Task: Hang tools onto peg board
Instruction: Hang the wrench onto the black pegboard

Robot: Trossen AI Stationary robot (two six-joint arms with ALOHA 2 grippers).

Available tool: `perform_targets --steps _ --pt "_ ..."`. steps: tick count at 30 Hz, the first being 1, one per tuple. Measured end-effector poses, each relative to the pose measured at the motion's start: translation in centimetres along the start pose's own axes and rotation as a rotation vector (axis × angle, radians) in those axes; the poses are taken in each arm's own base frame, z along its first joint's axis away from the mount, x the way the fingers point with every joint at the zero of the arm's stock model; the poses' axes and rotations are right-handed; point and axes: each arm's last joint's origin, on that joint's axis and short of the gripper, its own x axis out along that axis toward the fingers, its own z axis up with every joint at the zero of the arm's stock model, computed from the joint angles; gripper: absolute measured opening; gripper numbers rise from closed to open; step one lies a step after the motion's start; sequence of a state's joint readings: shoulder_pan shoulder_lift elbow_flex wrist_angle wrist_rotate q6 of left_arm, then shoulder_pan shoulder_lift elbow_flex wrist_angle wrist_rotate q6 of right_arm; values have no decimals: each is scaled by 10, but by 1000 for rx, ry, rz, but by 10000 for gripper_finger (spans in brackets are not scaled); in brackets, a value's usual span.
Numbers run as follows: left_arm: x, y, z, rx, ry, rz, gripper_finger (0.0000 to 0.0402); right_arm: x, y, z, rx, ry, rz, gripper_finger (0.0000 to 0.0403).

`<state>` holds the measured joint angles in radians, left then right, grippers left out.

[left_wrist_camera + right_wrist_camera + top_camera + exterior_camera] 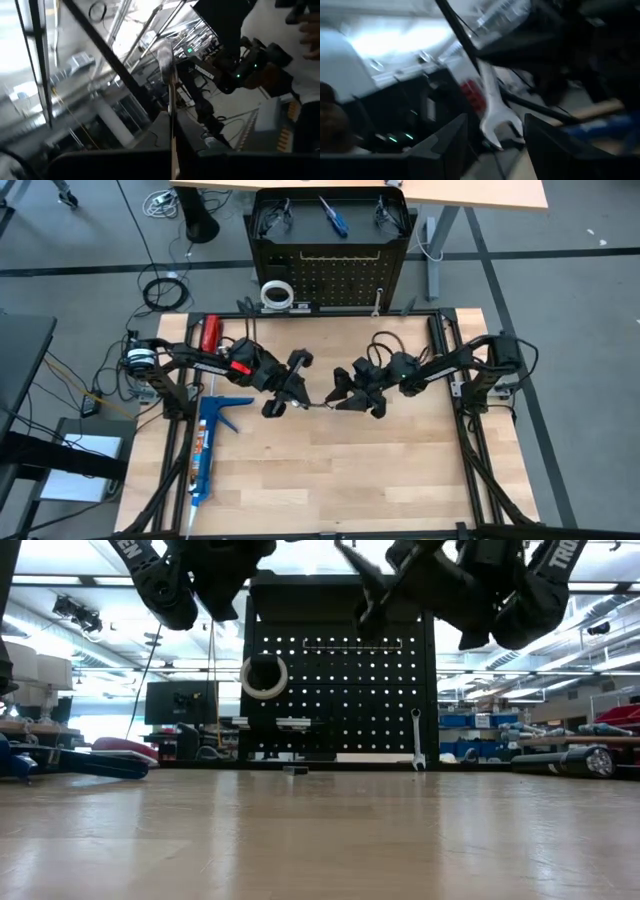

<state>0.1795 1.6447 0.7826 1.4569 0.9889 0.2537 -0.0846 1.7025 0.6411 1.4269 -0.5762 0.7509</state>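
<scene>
Tools meet above the pale wooden tabletop [330,470]: we see the left tool [284,386] clenched on a slim silver wrench [170,100], whose open end lies between the spread fingers of the right tool [352,390]. Another silver wrench [416,737] and a white tape roll [263,676] hang on the black perforated peg board [340,690].
</scene>
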Motion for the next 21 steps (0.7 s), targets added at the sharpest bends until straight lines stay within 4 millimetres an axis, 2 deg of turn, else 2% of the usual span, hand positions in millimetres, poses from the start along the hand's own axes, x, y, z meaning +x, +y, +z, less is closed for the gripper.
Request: perform_targets --steps 6,13,21 --pt "-2 1 3 167 -28 -23 1 3 7 1 161 -84 37 197" --pt "-4 5 4 237 -41 -67 1 6 8 0 430 -223 -38 197" --pt "-6 5 4 248 -58 -124 0 8 3 -7 611 -229 -114 197"
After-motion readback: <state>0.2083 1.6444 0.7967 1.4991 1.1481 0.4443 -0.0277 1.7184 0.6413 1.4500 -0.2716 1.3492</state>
